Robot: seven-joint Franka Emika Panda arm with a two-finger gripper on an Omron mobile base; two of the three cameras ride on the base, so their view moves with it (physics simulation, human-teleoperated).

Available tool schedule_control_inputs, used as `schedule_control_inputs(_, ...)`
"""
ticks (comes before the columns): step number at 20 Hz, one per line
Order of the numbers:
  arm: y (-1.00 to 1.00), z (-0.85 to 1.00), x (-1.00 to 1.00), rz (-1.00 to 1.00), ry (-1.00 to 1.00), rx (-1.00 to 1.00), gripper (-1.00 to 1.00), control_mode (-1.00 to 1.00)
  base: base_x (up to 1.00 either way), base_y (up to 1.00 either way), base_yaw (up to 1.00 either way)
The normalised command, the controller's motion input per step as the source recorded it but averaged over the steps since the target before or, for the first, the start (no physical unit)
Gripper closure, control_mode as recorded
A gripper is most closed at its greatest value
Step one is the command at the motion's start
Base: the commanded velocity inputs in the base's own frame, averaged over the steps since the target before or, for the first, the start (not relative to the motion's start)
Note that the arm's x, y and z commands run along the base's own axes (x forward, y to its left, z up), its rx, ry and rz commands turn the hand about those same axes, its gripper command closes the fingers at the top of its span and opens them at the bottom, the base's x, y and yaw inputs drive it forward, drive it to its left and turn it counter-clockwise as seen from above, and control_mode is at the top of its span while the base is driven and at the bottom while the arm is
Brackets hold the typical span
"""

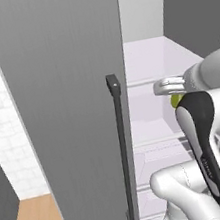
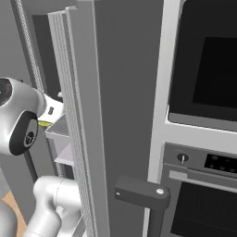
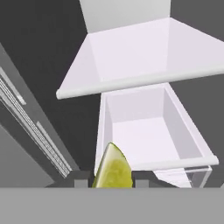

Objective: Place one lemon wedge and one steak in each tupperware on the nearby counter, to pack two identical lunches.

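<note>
I have the jaws [image 3: 111, 181] pinching a lemon wedge [image 3: 113, 169] between them, inside the open fridge above a white drawer [image 3: 151, 138]. It looks light, soft, slick; I judge its flat cut faces grip best.

White fridge shelf [image 3: 144, 57], bare, above a white open drawer [image 3: 148, 135], nothing inside

No readable text, label, brand, number or sign is showing anywhere in these views. The oven's control panel [image 2: 217, 163] is showing only faint, blurred marks that are too small to read as letters or digits.
</note>
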Motion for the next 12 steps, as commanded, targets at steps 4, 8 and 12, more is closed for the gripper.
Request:
schedule_control_inputs(4, 0.00, 0.00, 0.00, 0.00, 0.00, 0.00, 1.00, 1.00, -0.99, 0.18, 0.00)
schedule_control_inputs(8, 0.00, 0.00, 0.00, 0.00, 0.00, 0.00, 1.00, 1.00, -1.00, 0.41, -0.03)
schedule_control_inputs(12, 0.00, 0.00, 0.00, 0.00, 0.00, 0.00, 1.00, 1.00, -1.00, 0.66, -0.20)
